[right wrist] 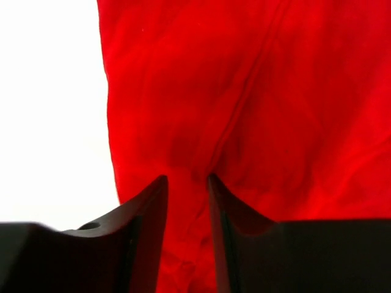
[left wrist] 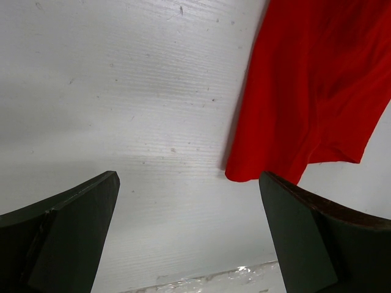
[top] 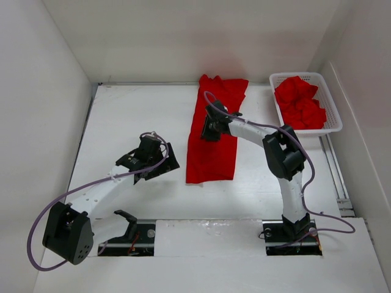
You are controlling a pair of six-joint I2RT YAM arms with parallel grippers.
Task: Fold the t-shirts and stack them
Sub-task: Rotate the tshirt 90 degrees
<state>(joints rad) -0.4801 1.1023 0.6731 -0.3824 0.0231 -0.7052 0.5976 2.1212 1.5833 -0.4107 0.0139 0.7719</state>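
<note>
the flat t-shirt point(top: 211, 155) runs under the right gripper point(top: 209, 131), whose tips the wrist hides from above. in the left wrist view its far end is cut off. the heaped t-shirts point(top: 299, 104) in the basket point(top: 332, 107) are too crumpled to count.

white table point(top: 134, 116), matte. up close in the left wrist view its surface point(left wrist: 122, 91) is finely ribbed with a few small dark specks. white mesh plastic basket point(top: 332, 102) sits at the far right corner of the table, rectangular, slightly skewed, near the right wall point(top: 366, 122). plain white back wall point(top: 195, 36) and left wall point(top: 36, 122) close in the other sides. metal rail point(top: 335, 177) runs along the table's right edge. a thinner dark strip point(top: 82, 140) runs along the left edge. white panel point(top: 208, 256) covers the near edge. wrinkled clear tape point(left wrist: 201, 279) lies along its seam with the table.
</note>
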